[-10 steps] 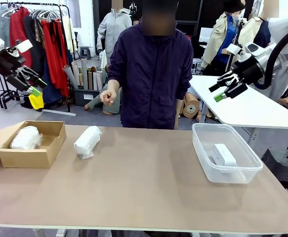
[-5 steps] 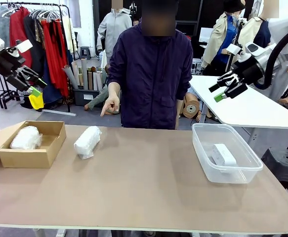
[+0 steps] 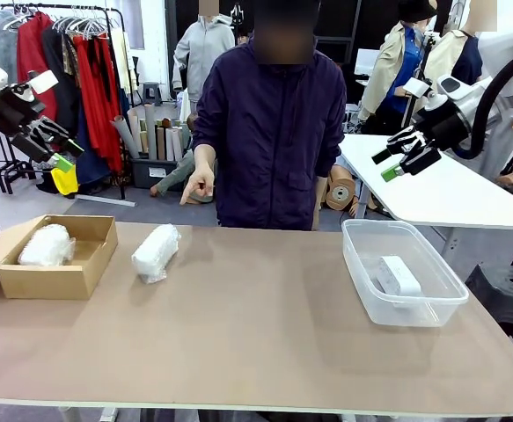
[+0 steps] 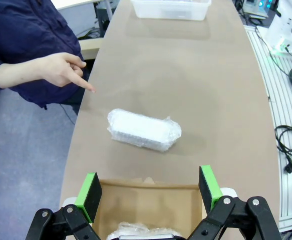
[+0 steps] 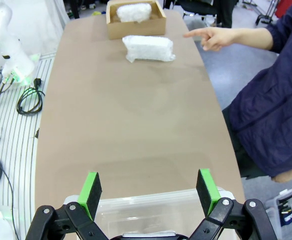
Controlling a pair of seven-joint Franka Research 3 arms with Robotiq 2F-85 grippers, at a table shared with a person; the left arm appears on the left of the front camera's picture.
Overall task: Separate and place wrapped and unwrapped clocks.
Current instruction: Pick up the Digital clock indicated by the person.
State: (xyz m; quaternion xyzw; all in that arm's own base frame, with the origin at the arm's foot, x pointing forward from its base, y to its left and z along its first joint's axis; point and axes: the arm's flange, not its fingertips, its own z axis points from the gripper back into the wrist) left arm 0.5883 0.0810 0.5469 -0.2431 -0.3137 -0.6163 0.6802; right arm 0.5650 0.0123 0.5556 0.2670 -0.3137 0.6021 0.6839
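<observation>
At the upper left of the front view, the left gripper [image 3: 65, 149] hangs high in the air with its jaws wide apart and nothing in them. Low on the left, a brown box [image 3: 58, 281] sits on the table [image 3: 256, 343], and the first wrapped clock [image 3: 45, 245] lies inside it. Just right of the box, not touching it, the second wrapped clock [image 3: 156, 252] lies on the bare table. It is lower than the left gripper, off to its right and well apart from it. In the left wrist view it lies in the middle, past the green pads [image 4: 91, 196]. In the upper middle, the person's hand [image 3: 196, 186] points down toward it. I think this one goes in the box next. To do it well, the left gripper should come straight down, close softly across the short way because the wrap is squishy, then lift it over the box wall. On the right, a clear tub [image 3: 388, 309] holds the bare clock [image 3: 399, 275]. Up high on the right, the right gripper [image 3: 386, 164] is wide open and empty.
</observation>
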